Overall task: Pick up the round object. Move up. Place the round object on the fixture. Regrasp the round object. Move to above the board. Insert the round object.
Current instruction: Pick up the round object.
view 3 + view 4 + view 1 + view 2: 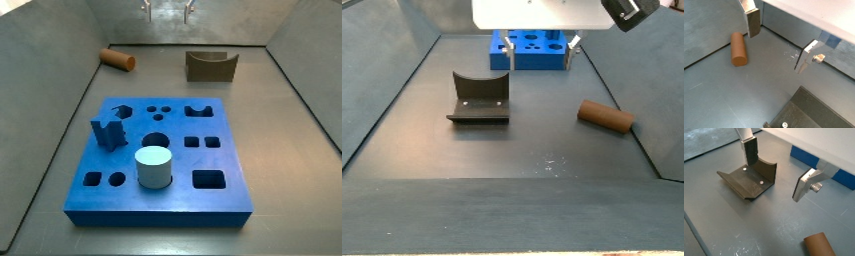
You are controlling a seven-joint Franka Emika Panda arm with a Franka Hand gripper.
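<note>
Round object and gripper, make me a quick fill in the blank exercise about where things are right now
1. The round object lies on its ____ on the floor.
2. The gripper is open and holds ____.
3. The curved notch of the fixture is ____.
4. The pale cylinder stands upright in a hole of the ____.

Missing words: side; nothing; empty; board
</note>
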